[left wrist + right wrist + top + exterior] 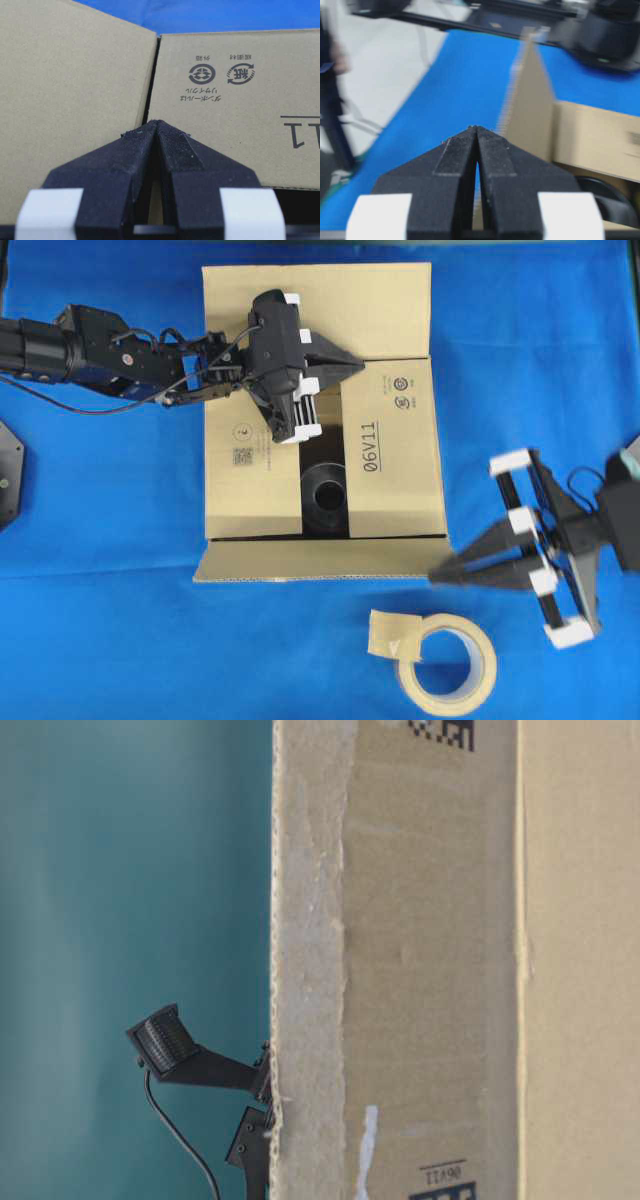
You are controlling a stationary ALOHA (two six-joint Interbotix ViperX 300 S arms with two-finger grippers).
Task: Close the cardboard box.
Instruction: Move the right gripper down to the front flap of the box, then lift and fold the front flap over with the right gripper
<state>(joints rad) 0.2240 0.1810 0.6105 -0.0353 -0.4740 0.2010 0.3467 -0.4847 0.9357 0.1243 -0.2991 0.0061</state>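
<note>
The cardboard box (395,455) stands mid-table, its right flap with the "06V11" print folded down over the top. Its left flap (250,465) is also down, leaving a dark gap between the two. The far flap (380,305) hangs outward and the near flap (320,560) stands up, leaning a little outward. My left gripper (355,365) is shut and empty, its tip (157,122) over the seam between far flap and right flap (225,125). My right gripper (433,576) is nearly shut and empty, by the near flap's right corner (532,95).
A beige tape roll (450,665) lies on the blue cloth in front of the box, left of my right arm. A black round object (325,490) sits inside the box, seen through the gap. The table-level view is mostly filled by the box wall (430,970).
</note>
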